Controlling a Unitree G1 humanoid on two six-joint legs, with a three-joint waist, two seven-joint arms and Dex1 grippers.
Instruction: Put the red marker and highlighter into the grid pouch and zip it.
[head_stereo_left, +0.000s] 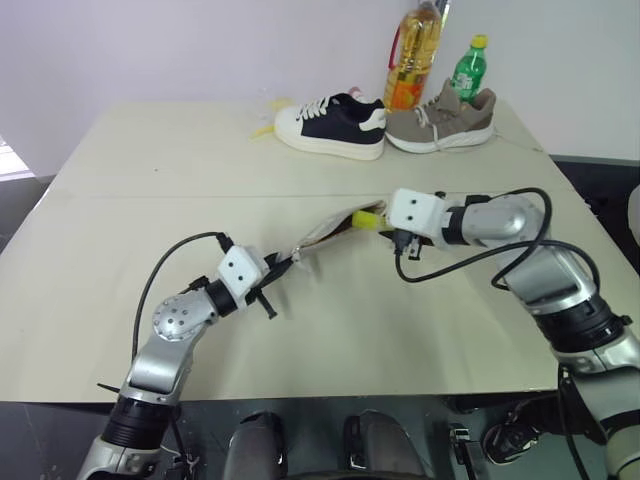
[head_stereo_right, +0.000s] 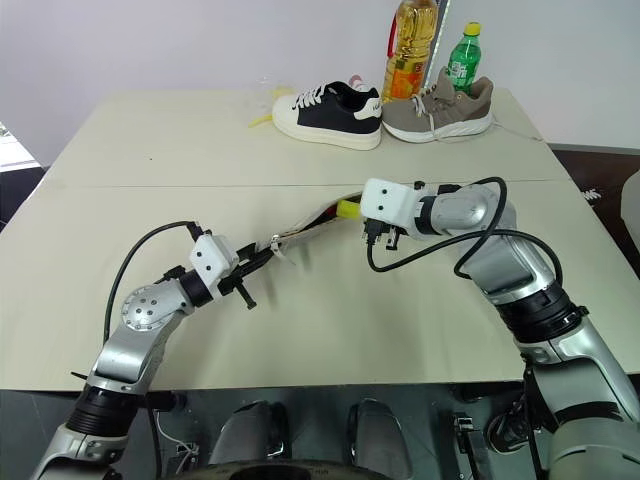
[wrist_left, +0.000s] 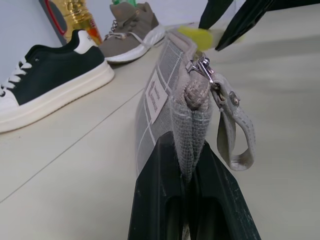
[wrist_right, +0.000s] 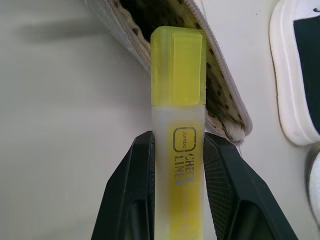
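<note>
My left gripper (head_stereo_left: 283, 262) is shut on one end of the grid pouch (head_stereo_left: 325, 232), a grey fabric case with white grid lines. It holds the pouch (wrist_left: 170, 95) on edge above the table, zip and pull tab uppermost. The mouth of the pouch (wrist_right: 220, 90) gapes open at the far end. My right gripper (wrist_right: 178, 140) is shut on the highlighter (wrist_right: 178, 100), a chunky yellow pen. Its cap end points into that opening, level with the rim. The highlighter (head_stereo_left: 368, 219) shows between the pouch and my right hand. The red marker is hidden.
Near the table's far edge lie a navy-and-white sneaker (head_stereo_left: 330, 125) and a taupe sneaker (head_stereo_left: 440, 122). Behind them stand an oil bottle (head_stereo_left: 413, 55) and a green bottle (head_stereo_left: 468, 68). A seam crosses the beige table (head_stereo_left: 150, 190).
</note>
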